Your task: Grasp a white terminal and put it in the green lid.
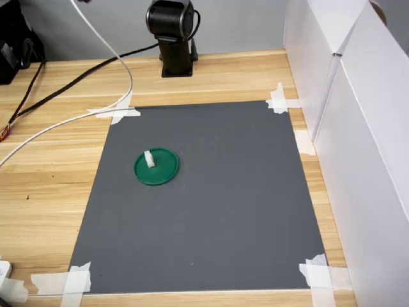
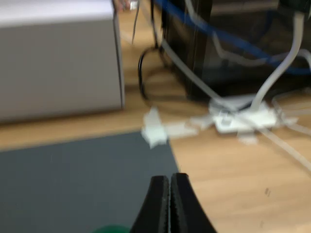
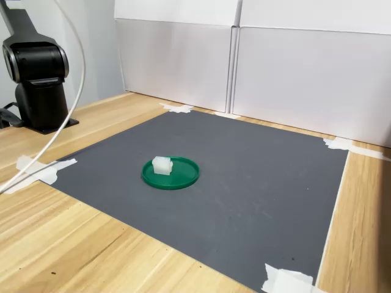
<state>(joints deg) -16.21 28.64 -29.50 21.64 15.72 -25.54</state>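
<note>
Lab/test bench w/ taped grey mat (image 1: pixel 211 211), white partition boards (image 3: pixel 256 67), loose cables (image 2: pixel 272 82), wood table (image 1: pixel 51 185).

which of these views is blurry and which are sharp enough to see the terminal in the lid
The wrist view is soft and smeared throughout: the cables and the shut gripper lack crisp edges, and only a green sliver shows at the frame edge. Both exterior views are evenly lit and sharp, without harsh glare, showing the white terminal resting inside the green lid.
</note>
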